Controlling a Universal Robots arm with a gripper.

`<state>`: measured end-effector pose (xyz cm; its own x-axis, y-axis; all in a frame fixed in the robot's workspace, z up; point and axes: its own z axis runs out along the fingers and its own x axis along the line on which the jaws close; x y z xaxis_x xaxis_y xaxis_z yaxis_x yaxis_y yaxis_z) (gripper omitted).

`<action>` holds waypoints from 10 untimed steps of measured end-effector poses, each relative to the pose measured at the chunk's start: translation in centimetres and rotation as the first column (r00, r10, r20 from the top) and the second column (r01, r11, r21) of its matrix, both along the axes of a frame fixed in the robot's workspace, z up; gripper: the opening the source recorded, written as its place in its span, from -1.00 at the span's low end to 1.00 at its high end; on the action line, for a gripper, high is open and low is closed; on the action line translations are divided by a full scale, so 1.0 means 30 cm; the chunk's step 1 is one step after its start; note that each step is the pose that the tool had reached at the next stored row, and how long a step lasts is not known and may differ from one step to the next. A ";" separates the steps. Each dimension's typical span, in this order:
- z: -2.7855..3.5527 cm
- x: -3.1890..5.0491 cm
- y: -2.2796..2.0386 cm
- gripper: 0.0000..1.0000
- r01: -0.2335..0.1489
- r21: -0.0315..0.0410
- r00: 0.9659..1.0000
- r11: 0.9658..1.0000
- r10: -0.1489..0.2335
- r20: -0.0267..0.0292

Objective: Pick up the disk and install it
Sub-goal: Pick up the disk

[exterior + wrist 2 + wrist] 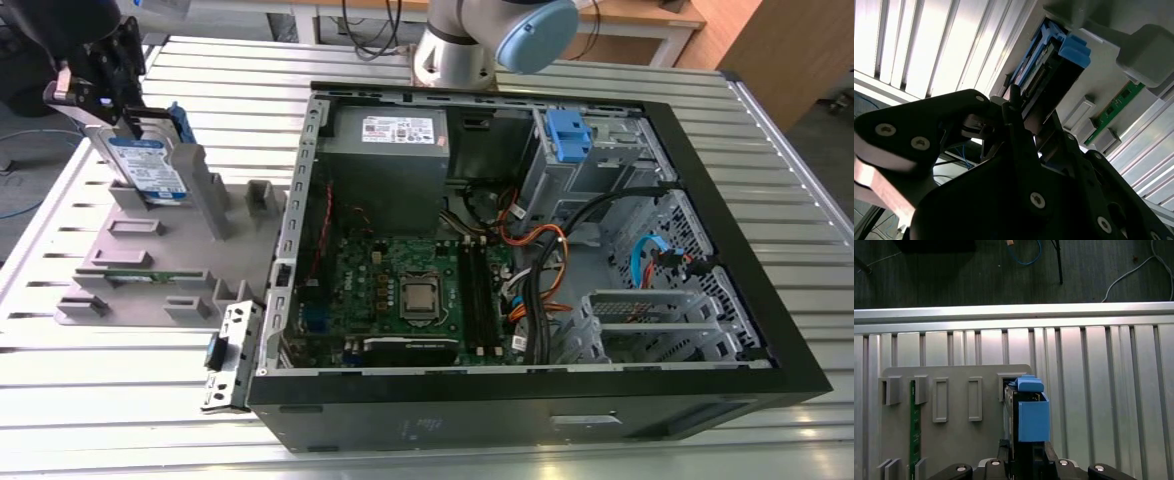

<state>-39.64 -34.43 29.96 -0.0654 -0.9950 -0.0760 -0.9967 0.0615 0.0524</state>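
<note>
The disk (144, 168), silver-grey with a white-and-blue label and a blue carrier frame, stands on edge at the far end of the grey holder plate (147, 250), at the exterior view's left. My gripper (118, 118) comes down on it from above and is shut on its upper edge. Both wrist views show the disk (1026, 410) (1046, 70) running up between the black fingers (1044, 457) (1014, 107). Its lower end still sits at a slot of the holder plate (954, 440). Whether it touches the slot I cannot tell.
The open computer case (534, 220) lies on the ribbed metal table (747, 150) at the exterior view's right, with a blue latch (566, 135) at its drive bay, cables and a motherboard inside. A green memory stick (147, 275) (915, 430) sits in the holder plate. The arm's base (467, 45) stands behind the case.
</note>
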 end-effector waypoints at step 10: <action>0.000 0.000 0.000 -0.29 -0.006 -0.002 1.000 1.000 0.006 0.000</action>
